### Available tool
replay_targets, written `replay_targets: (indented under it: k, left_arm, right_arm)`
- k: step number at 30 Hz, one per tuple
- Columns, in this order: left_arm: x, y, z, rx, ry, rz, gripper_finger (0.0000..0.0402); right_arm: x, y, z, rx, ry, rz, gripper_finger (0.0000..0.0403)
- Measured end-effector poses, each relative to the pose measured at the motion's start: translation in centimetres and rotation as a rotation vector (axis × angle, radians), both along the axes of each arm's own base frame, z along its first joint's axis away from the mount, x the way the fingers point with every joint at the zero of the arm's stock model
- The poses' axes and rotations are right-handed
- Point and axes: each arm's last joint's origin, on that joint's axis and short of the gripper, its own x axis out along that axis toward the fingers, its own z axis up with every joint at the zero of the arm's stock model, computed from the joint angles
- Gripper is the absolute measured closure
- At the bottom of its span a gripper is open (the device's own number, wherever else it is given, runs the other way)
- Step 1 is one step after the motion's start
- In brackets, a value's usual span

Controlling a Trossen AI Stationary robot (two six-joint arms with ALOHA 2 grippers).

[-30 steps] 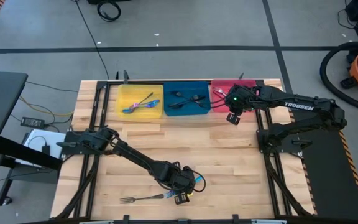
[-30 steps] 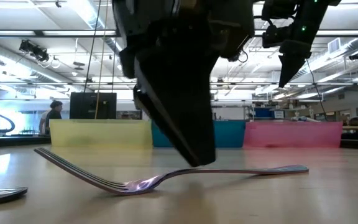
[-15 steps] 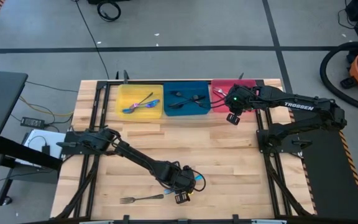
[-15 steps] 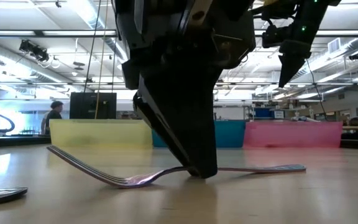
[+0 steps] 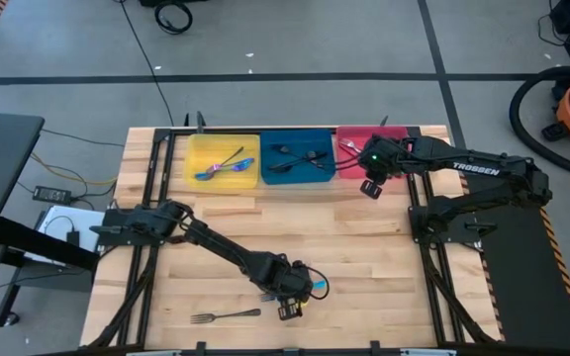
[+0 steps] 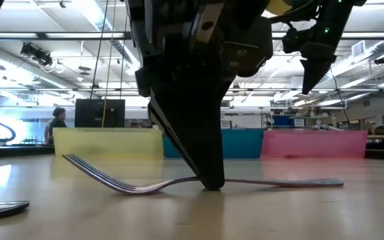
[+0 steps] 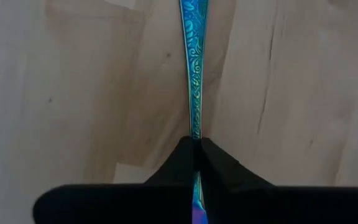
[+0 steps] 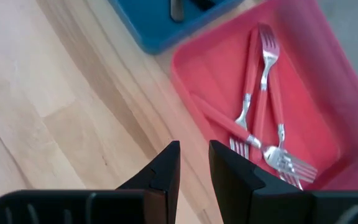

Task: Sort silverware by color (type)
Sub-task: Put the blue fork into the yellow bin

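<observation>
Wooden table (image 5: 364,247) from above: the left gripper (image 5: 287,307) sits near the front edge, hiding the middle of the rainbow fork (image 5: 221,315). Level with the tabletop, its fingers pinch that fork's (image 6: 179,183) handle, tines raised. Its wrist camera shows both fingers (image 7: 176,165) pressed on the handle, fork head cut off. The right gripper (image 8: 192,163), slightly spread, hangs empty beside the red tray (image 8: 316,81) holding red-handled forks (image 8: 263,93).

Past my own two dark fingers (image 8: 166,168), parted with a narrow gap and nothing between them, I see the red tray (image 8: 328,81) holding red-handled silver forks (image 8: 263,93) lying crossed, a blue tray (image 8: 160,28) corner beside it, and the wooden table (image 8: 55,112).
</observation>
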Motion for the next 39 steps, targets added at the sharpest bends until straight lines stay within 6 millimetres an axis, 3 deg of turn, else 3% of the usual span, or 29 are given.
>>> replay_targets:
  k: [4,12,19,28,39]
  left_arm:
    - [0.5,1.6,0.6,0.024,-0.005,-0.04,0.0395]
    - [1.7,8.1,3.3,0.138,0.077,-0.076,0.0398]
    - [1.7,13.3,6.1,0.179,0.078,-0.095,0.0398]
    - [-1.0,20.2,10.5,0.266,0.146,-0.02,0.0399]
    - [-5.5,29.0,13.9,0.295,0.241,0.108,0.0399]
  right_arm:
    - [-0.4,0.2,-0.2,0.024,0.04,-0.004,0.031]
    - [-0.8,0.3,-0.6,0.048,0.07,-0.04,0.031]
    - [-1.2,0.5,-2.7,0.063,0.137,-0.016,0.031]
    - [-2.0,0.7,-5.3,0.084,0.199,-0.014,0.031]
    - [-1.9,0.7,-5.2,0.069,0.197,0.035,0.031]
